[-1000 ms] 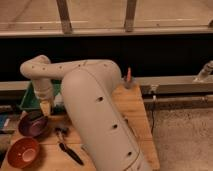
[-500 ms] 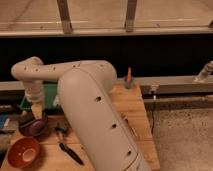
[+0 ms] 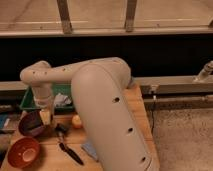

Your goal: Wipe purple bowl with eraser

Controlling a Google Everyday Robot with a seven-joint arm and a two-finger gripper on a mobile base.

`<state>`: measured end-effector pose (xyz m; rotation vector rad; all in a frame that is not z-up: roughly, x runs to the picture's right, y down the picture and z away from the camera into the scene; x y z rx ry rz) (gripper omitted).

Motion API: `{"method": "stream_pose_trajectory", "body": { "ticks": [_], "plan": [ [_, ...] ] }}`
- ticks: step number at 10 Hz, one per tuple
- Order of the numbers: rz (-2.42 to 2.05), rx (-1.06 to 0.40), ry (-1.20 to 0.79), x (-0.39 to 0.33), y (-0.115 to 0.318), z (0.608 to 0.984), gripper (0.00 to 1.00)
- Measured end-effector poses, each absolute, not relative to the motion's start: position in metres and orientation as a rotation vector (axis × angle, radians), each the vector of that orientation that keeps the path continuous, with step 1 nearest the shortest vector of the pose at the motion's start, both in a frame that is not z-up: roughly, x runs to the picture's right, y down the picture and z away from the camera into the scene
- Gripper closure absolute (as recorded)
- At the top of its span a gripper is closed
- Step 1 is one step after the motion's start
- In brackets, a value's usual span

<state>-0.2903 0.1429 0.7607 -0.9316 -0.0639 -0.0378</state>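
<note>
Down at the left, the pincer [image 3: 46, 118] hangs from the arm's [image 3: 100, 105] pale wrist, right at the near-right rim of the purple bowl [image 3: 32, 125]. It is clenched, and the eraser cannot be made out, so neither its heading nor its long axis can be given.

The bowl sits near the left edge of the wooden surface [image 3: 142, 117], with little room to its left. Just in front of it stands the orange-brown bowl [image 3: 23, 152], close to the front-left corner. Behind the wrist lies a green tray [image 3: 30, 100] along the back edge, holding something pale and crumpled [image 3: 62, 100]. To the right of the pincer are a small yellowish round thing [image 3: 77, 121] and a black-handled brush [image 3: 67, 145], whose handle runs diagonally toward the front right. A blue-grey pad [image 3: 90, 149] lies flat beside the handle, partly hidden by the arm.

The arm is smooth, rounded and cream-coloured, dotted with small dark holes; its bulk covers much of the surface's middle and right. The bowls are plain and round, the purple one dull and dark.
</note>
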Motion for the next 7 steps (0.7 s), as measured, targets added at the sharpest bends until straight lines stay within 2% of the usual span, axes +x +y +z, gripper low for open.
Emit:
{"method": "stream_pose_trajectory", "body": {
  "ticks": [2,7],
  "plan": [
    [-0.031,-0.927,-0.002,-0.282,0.134,0.779,1.00],
    [-0.107,-0.888,0.019,-0.312,0.110,0.801,1.00]
  ]
}}
